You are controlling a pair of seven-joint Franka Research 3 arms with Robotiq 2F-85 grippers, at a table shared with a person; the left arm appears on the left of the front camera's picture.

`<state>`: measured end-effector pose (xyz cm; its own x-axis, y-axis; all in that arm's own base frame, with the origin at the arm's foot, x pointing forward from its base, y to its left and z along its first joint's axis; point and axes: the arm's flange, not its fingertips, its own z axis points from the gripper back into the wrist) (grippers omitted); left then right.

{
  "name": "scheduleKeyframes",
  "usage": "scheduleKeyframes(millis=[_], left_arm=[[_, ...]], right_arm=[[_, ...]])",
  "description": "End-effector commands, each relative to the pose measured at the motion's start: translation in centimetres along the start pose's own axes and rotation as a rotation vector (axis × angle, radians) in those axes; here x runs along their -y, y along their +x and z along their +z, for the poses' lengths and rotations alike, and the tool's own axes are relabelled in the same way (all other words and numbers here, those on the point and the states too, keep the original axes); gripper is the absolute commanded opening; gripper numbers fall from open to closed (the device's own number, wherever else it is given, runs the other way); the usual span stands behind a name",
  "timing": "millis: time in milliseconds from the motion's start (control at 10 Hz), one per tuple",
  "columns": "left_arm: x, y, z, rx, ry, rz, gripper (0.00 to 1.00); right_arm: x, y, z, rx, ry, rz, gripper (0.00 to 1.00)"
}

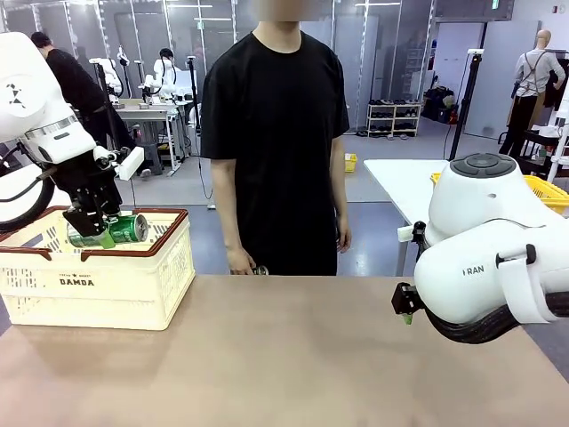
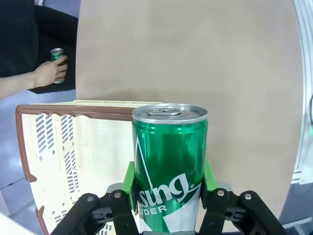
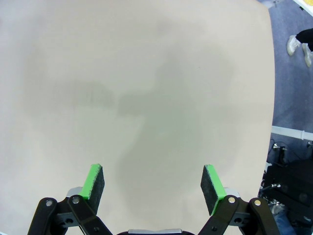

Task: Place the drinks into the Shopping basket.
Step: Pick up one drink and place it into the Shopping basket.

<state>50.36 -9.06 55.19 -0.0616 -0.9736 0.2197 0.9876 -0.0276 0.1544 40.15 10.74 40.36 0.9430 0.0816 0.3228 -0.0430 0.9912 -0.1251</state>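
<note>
- Front view: our left gripper (image 1: pixel 100 235) is clamped on the green can (image 1: pixel 123 229). The can lies on its side, silver top toward picture right, over the open mouth of the Shopping basket (image 1: pixel 107 294) at about rim height. We judge the release goes straight down. The right gripper (image 1: pixel 406 307) hangs well apart, over the table's other side.
- Left wrist view: the green pads (image 2: pixel 128 182) pinch the can's lower body. Its long axis runs along the fingers, with the top pointing away from us. The basket's cream lattice lies below and to the left. The person's hand (image 2: pixel 48 73) holds a 2nd can (image 2: pixel 57 58), also green, beyond the table's edge.
- Right wrist view: the jaws stand wide with nothing between them, above the bare table (image 3: pixel 146 73).
</note>
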Motion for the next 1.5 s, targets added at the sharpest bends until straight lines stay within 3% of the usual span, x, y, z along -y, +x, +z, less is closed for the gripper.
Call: scheduleKeyframes(millis=[0, 600, 1000, 1400], left_arm=[[0.1, 0.1, 0.2, 0.004, 0.023, 0.0, 0.58], [0.0, 0.0, 0.0, 0.0, 0.0, 0.0, 0.58], [-5.3, -0.6, 1.1, -0.12, -0.017, 0.002, 0.58], [-10.4, -2.3, -0.6, -0.124, -0.097, -0.013, 0.58]], right_arm=[[0.0, 0.1, -0.1, -0.004, 0.003, -0.006, 1.0], [0.0, 0.1, -0.1, -0.004, 0.003, -0.006, 1.0], [0.0, 0.1, -0.1, -0.004, 0.003, -0.006, 1.0], [0.0, 0.1, -0.1, -0.004, 0.003, -0.006, 1.0]])
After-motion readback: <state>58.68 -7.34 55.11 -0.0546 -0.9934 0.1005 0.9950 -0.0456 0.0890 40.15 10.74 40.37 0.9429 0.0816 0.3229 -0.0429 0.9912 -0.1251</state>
